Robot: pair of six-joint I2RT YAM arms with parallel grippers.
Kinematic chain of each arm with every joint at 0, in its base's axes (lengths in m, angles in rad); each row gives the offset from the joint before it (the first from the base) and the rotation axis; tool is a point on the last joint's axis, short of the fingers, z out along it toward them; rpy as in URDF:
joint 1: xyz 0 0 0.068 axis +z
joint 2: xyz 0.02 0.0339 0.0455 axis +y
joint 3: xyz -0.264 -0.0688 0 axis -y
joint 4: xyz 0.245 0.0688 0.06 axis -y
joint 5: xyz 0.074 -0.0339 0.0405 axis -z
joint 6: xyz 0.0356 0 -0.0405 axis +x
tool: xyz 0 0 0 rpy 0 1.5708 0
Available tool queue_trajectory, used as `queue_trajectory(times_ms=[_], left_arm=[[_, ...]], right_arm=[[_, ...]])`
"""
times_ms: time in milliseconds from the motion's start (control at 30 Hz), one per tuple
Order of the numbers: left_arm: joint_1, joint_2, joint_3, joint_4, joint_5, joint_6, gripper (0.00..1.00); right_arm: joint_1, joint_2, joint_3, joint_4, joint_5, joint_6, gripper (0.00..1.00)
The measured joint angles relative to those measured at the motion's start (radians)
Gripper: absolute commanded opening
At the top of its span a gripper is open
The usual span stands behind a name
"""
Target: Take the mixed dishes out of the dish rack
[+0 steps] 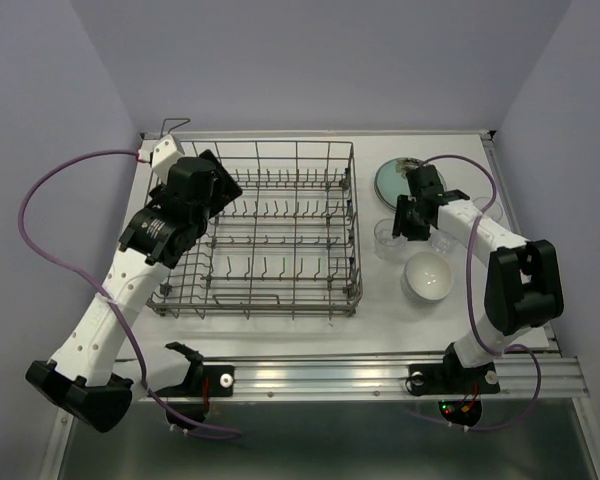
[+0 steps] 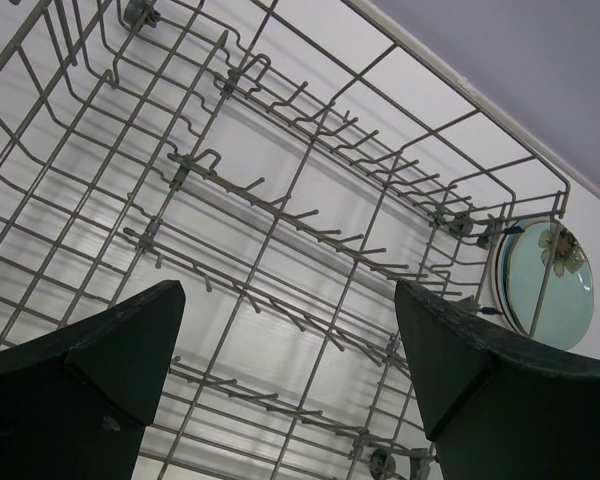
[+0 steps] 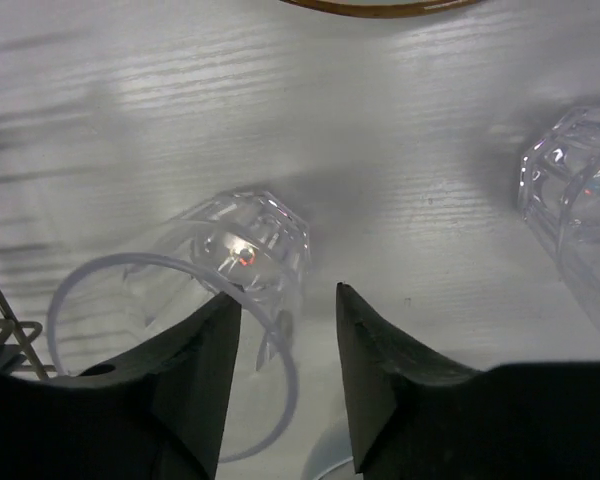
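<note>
— Rack (image 1: 255, 308) sits left on the desk (image 1: 380, 312), left hand (image 2: 288, 300) gaping above; its wrist view catches the green plate (image 2: 545, 285) beyond.
— Only right wrist shows right hand (image 3: 288, 296) narrowly parted astride a glass (image 3: 250, 240) rim.

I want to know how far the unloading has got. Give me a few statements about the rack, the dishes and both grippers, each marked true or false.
1. The dish rack holds no dishes. True.
2. The white bowl sits inside the rack. False: it stands on the table, to the right of the rack.
3. The left gripper is shut on a plate. False: it is open over the rack and holds nothing.
4. The green plate lies outside the rack. True.
5. The right gripper is at a clear glass, with the rim between its fingers. True.
</note>
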Motion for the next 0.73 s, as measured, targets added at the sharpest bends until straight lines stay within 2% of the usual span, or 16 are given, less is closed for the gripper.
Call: queue_trajectory(times_ms=[33, 133, 167, 333, 433, 567, 733], left_arm=[[0.004, 0.005, 0.0, 0.0, 0.0, 0.001, 0.99], [0.013, 0.021, 0.001, -0.003, 0.0, 0.002, 0.99], [0.015, 0.025, 0.002, -0.004, 0.0, 0.002, 0.99], [0.029, 0.033, 0.03, -0.013, 0.0, 0.014, 0.99], [0.035, 0.033, 0.079, -0.022, -0.015, 0.024, 0.99], [0.041, 0.005, 0.115, -0.027, -0.056, 0.032, 0.99], [0.043, -0.103, 0.114, -0.05, -0.127, 0.031, 0.99]], right_arm=[[0.0, -0.001, 0.0, 0.003, 0.0, -0.002, 0.57], [0.0, -0.019, 0.005, 0.007, -0.002, -0.008, 0.94], [0.0, -0.028, 0.008, 0.005, -0.006, -0.01, 1.0], [0.0, -0.122, 0.119, -0.012, -0.003, -0.014, 1.0], [0.0, -0.19, 0.216, -0.008, 0.052, -0.008, 1.0], [0.0, -0.322, 0.299, 0.035, 0.206, -0.002, 1.0], [0.0, -0.52, 0.258, 0.08, 0.43, -0.003, 1.0]])
